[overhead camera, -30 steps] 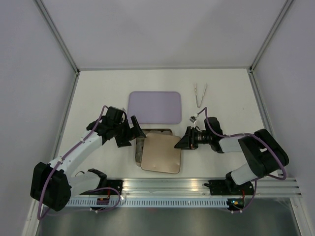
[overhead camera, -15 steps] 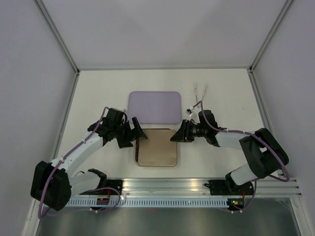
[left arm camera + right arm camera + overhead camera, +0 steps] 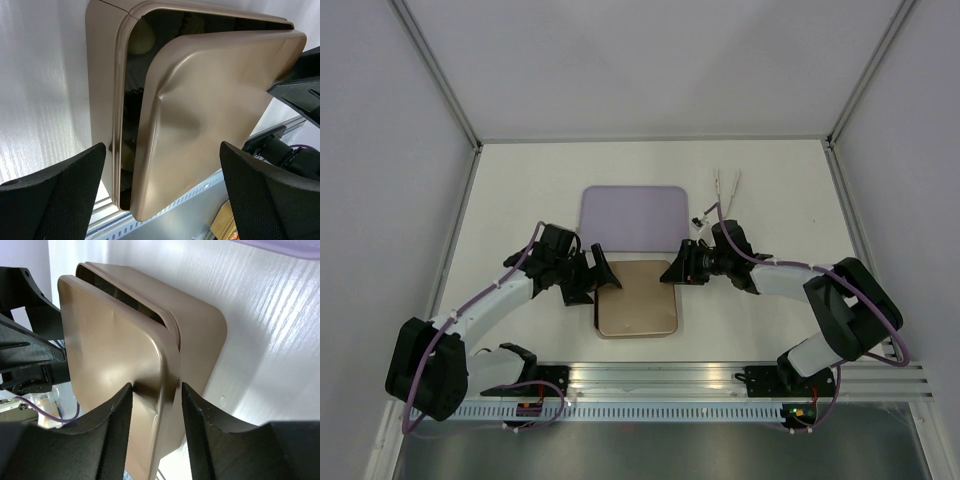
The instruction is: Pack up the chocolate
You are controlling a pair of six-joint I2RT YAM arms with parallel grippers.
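1. The chocolate [image 3: 141, 37] lies inside the brown box [image 3: 102, 75] on the desk [image 3: 770, 200], glimpsed beneath the tilted lid [image 3: 210, 100].
2. The right end effector [image 3: 156, 390] is partly open at the lid's edge; the left end effector [image 3: 161, 149] is spread beside the box.
3. The pieces are probably light and easily marked; the thin lid likely flexes, so grip its rim.

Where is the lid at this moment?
In the top view the lid lies over the box at centre, below the purple tray, between the left gripper and the right gripper, which is partly open at its edge.
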